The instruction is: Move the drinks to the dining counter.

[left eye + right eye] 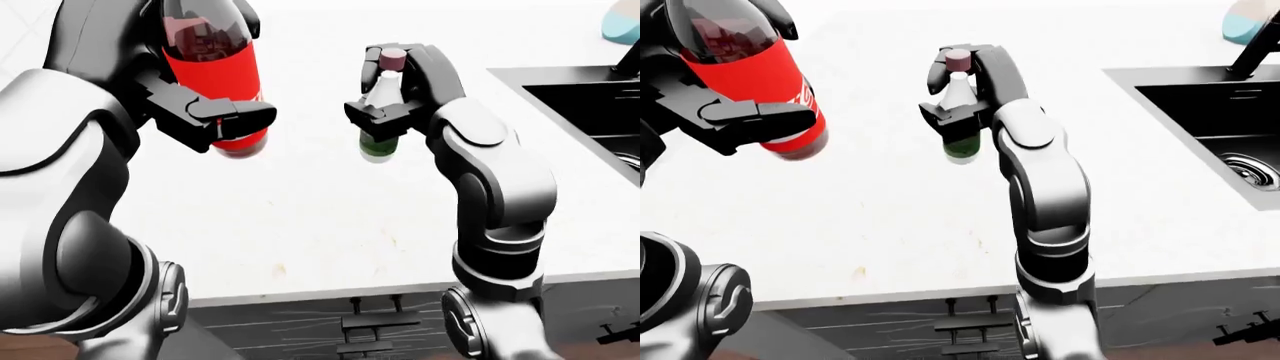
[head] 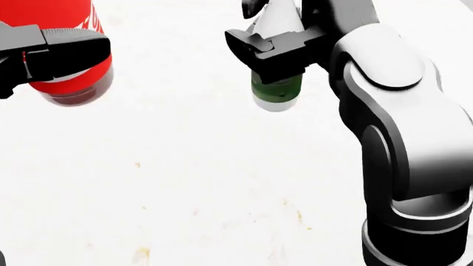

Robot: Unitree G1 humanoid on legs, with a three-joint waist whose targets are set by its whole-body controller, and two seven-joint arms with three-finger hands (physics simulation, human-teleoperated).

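Observation:
My left hand [image 1: 205,112] is shut on a large dark cola bottle with a red label [image 1: 212,71] and holds it above the white counter [image 1: 300,217] at the left of the left-eye view. My right hand [image 1: 395,94] is shut on a small green bottle with a white neck and dark red cap [image 1: 381,142], lifted off the counter near the middle. In the head view the red bottle's base [image 2: 74,83] and the green bottle's base [image 2: 277,91] hang above the counter top.
A black sink [image 1: 1210,112] with a drain is set into the counter at the right, with a dark tap [image 1: 1252,45] at its top edge. A pale blue and pink object [image 1: 622,22] stands at the top right. The counter's near edge [image 1: 330,289] runs along the bottom.

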